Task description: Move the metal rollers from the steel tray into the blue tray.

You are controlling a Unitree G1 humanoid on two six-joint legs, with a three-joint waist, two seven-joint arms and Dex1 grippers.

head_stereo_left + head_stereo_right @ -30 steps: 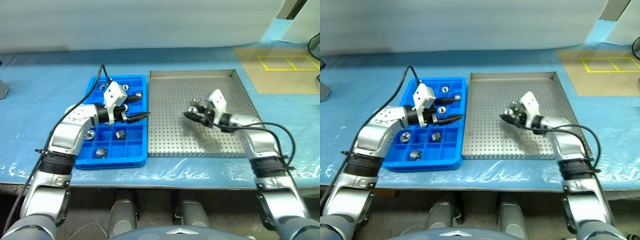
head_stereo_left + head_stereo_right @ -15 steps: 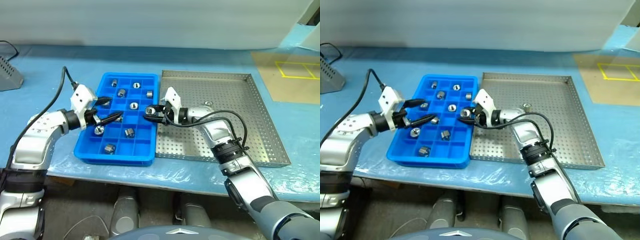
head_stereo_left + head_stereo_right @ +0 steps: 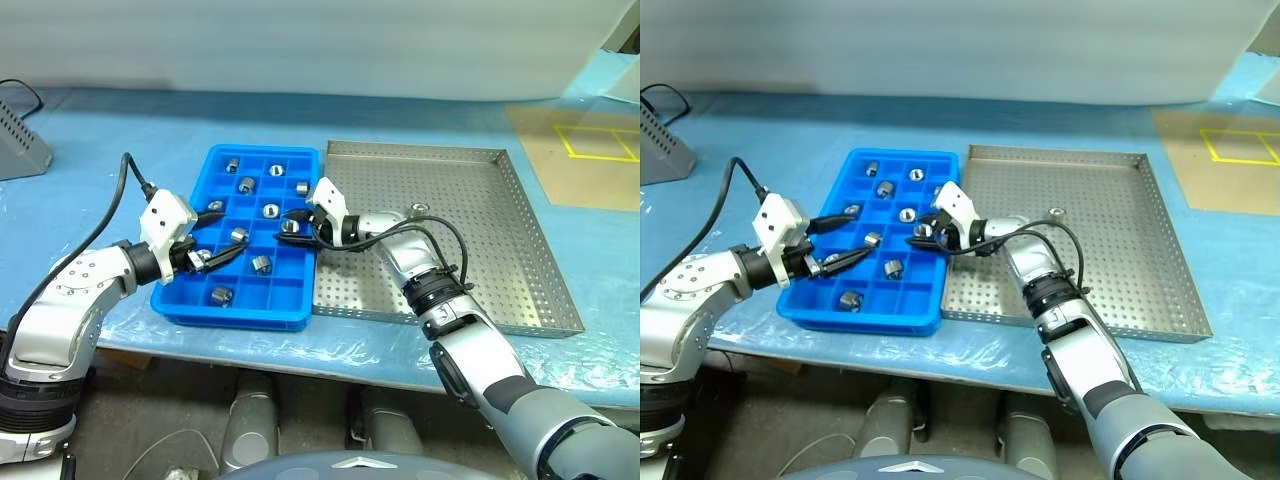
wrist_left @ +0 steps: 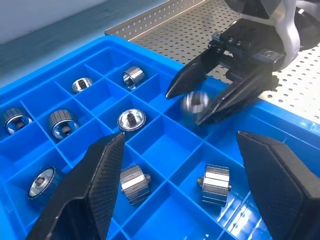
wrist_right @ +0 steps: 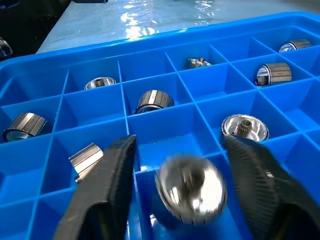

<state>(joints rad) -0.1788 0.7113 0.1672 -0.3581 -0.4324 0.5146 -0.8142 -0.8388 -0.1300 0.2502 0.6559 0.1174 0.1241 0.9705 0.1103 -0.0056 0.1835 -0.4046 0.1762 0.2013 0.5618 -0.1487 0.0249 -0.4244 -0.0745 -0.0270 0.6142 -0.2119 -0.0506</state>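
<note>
Our right gripper [image 3: 292, 226], fingers apart, releases a smooth, heavy, slippery roller [image 4: 195, 102] over the blue tray [image 3: 200, 300], left of the steel tray [image 3: 500, 290]; our left gripper [image 3: 205, 258] hovers open-fingered.

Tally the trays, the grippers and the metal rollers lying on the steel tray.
Trays: 2, the blue tray and the steel tray
Grippers: 2, the left gripper and the right gripper
Metal rollers on the steel tray: 1
Total: 5
</note>
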